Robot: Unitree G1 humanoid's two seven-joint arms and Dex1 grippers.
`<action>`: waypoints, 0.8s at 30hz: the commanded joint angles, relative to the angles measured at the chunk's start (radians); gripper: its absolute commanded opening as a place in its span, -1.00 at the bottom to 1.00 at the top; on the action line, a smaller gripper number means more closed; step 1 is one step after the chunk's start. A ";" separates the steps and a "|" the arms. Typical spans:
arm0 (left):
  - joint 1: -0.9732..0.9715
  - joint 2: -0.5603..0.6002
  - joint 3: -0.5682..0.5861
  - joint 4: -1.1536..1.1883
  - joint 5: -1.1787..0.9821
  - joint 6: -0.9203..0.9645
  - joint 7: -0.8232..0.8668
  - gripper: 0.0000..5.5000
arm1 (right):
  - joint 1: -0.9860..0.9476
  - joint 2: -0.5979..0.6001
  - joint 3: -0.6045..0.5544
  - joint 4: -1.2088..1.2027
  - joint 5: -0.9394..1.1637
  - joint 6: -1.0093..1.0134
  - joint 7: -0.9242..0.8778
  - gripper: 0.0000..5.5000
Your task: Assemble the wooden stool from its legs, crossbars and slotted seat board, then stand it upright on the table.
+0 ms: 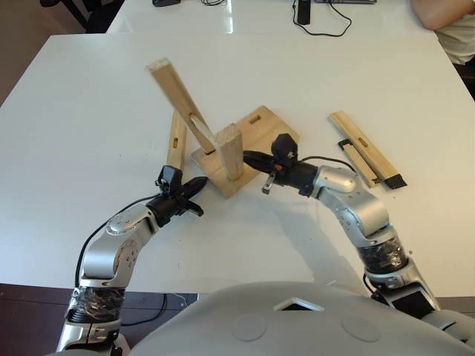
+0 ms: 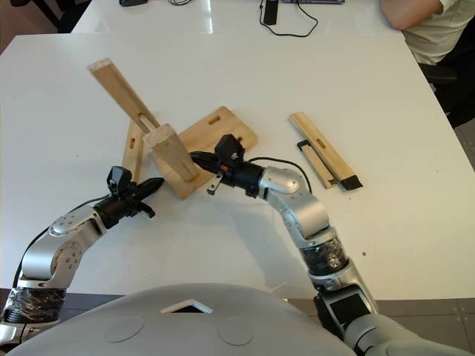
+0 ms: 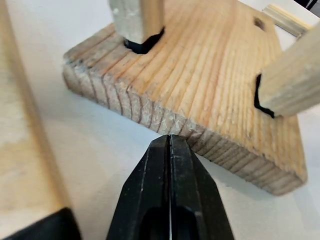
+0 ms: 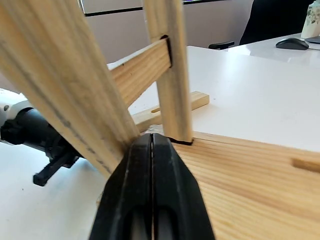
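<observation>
Two legs [image 3: 137, 17] slotted into seat board [image 3: 200, 85]; right wrist view reveals crossbar [image 4: 142, 67].

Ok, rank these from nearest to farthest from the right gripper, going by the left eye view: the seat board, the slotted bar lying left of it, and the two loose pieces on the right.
1. seat board: mid-table, right at the tips of the right gripper.
2. slotted bar: flat on the table past the board's left edge.
3. two loose pieces: lying together on the robot's right side.
</observation>
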 commanded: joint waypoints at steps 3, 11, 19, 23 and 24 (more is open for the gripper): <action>0.024 0.012 0.019 0.067 0.046 0.014 0.004 -0.99 | -0.203 -0.070 -0.180 0.239 -0.094 -0.058 -0.108 -1.00; 0.081 0.094 0.031 -0.091 0.050 -0.012 -0.077 -0.99 | -0.195 -0.299 -0.193 0.402 -0.250 -0.091 -0.035 -1.00; 0.052 0.055 -0.076 -0.051 0.136 -0.008 -0.046 -0.99 | -0.131 -0.293 -0.102 0.336 -0.249 -0.060 0.101 -1.00; -0.063 0.013 -0.079 0.040 0.166 -0.027 -0.014 -0.99 | -0.054 -0.362 -0.081 0.200 -0.222 -0.048 0.212 -1.00; -0.081 0.005 -0.072 0.055 0.167 -0.031 -0.009 -0.99 | -0.030 -0.383 -0.082 0.162 -0.217 -0.044 0.231 -1.00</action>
